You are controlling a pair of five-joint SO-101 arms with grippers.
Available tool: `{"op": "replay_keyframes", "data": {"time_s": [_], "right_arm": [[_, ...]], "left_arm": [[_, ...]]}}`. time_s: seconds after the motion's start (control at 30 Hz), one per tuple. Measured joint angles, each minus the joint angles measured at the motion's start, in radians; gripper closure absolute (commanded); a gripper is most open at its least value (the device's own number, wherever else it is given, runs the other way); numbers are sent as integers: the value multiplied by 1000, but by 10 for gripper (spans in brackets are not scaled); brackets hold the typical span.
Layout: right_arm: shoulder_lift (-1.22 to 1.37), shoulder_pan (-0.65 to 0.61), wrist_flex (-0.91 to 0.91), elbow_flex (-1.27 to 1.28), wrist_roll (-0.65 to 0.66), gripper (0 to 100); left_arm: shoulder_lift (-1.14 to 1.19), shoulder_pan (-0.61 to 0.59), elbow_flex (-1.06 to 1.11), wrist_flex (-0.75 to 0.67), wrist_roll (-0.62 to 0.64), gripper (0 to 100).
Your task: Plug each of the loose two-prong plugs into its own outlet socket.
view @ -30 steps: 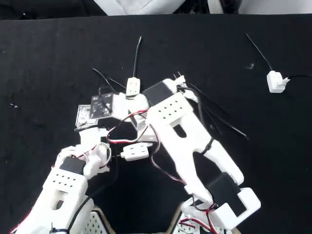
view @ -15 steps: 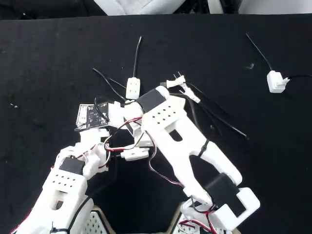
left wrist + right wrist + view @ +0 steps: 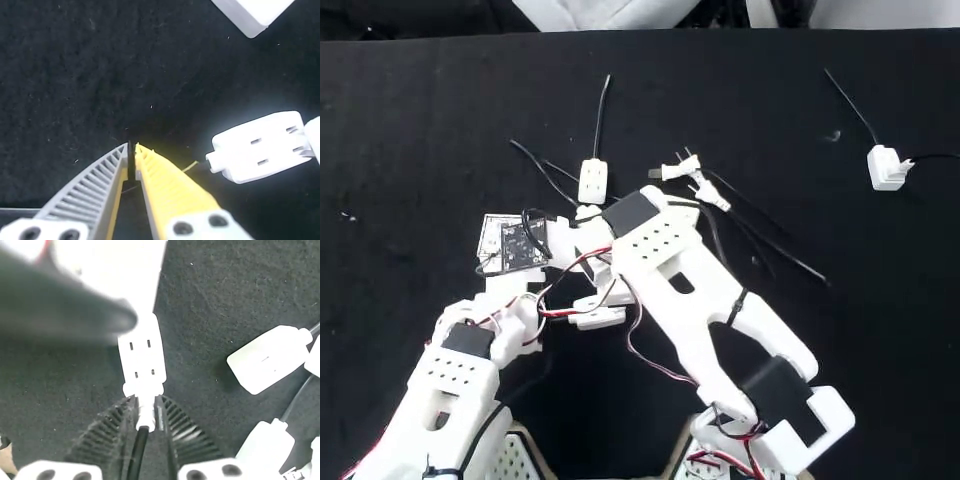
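Black tabletop [image 3: 410, 120] is spread beneath two white robot arms. A white outlet socket [image 3: 142, 360] is held at its cable end by the right gripper [image 3: 145, 402], which is clamped tight on it. Two loose plugs are seen just beside it, unplugged: a two-prong plug [image 3: 670, 171] and a second plug [image 3: 708, 193]. A thin black cable [image 3: 131, 165] is pinched in the closed left gripper [image 3: 131, 147], near a second outlet socket [image 3: 260, 147].

Bright, even overhead light blows out the white right arm [image 3: 690, 290] against the matte black table [image 3: 400, 120], leaving faint shadows.
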Motion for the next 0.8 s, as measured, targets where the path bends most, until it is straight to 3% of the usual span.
{"op": "replay_keyframes", "data": {"time_s": [0.8], "right_arm": [[-3, 0, -29, 21, -8, 988]], "left_arm": [[2, 0, 0, 0, -3, 963]]}}
